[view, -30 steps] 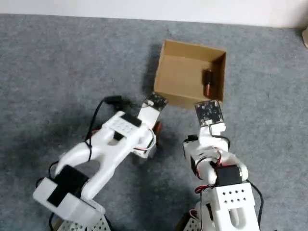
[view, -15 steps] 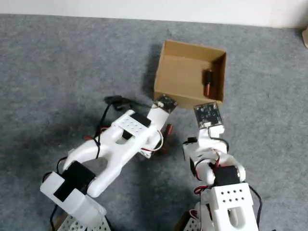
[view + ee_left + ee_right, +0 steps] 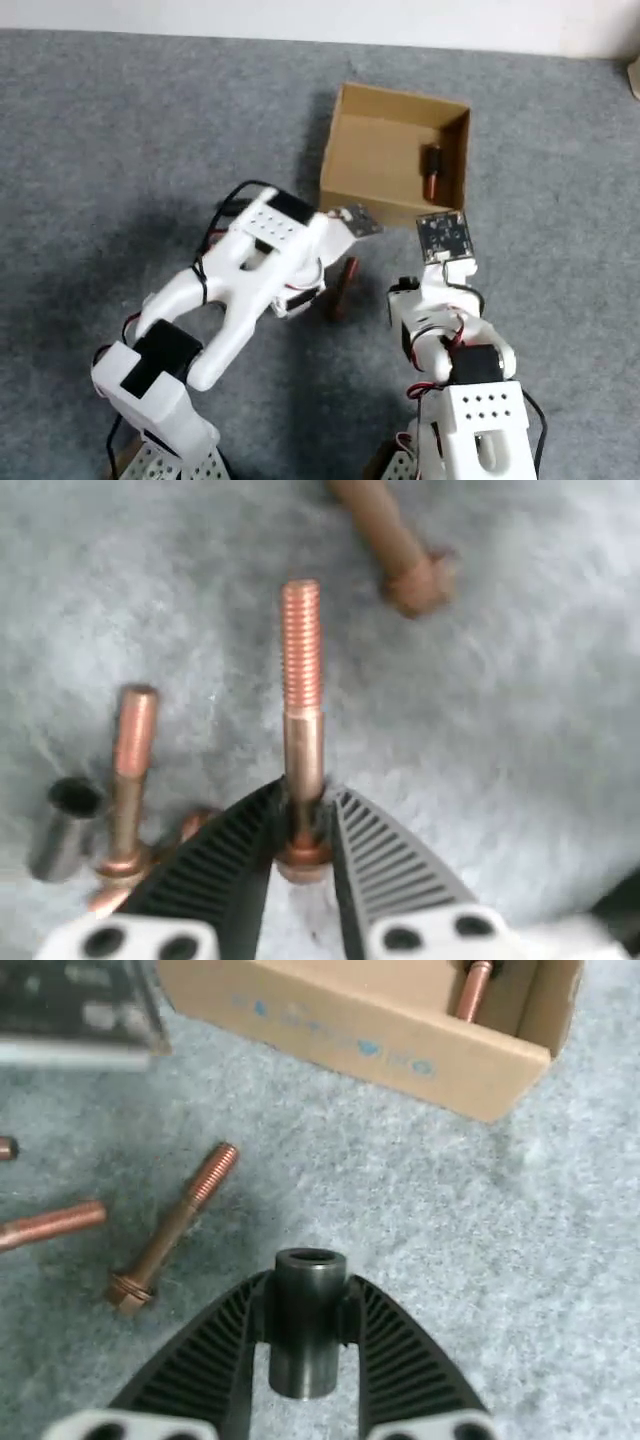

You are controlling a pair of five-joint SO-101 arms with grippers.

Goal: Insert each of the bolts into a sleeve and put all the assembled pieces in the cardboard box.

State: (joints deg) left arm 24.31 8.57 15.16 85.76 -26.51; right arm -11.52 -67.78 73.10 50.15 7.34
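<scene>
Gripping a copper bolt (image 3: 301, 720) near its head, the left gripper (image 3: 304, 810) sits lower centre of its wrist view; the right gripper (image 3: 305, 1295) pinches a black sleeve (image 3: 304, 1335) below the cardboard box (image 3: 350, 1035).

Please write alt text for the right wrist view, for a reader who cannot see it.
The right gripper holds a dark sleeve. Beyond it, copper bolts lie on grey carpet, near a cardboard box with another bolt inside.
</scene>
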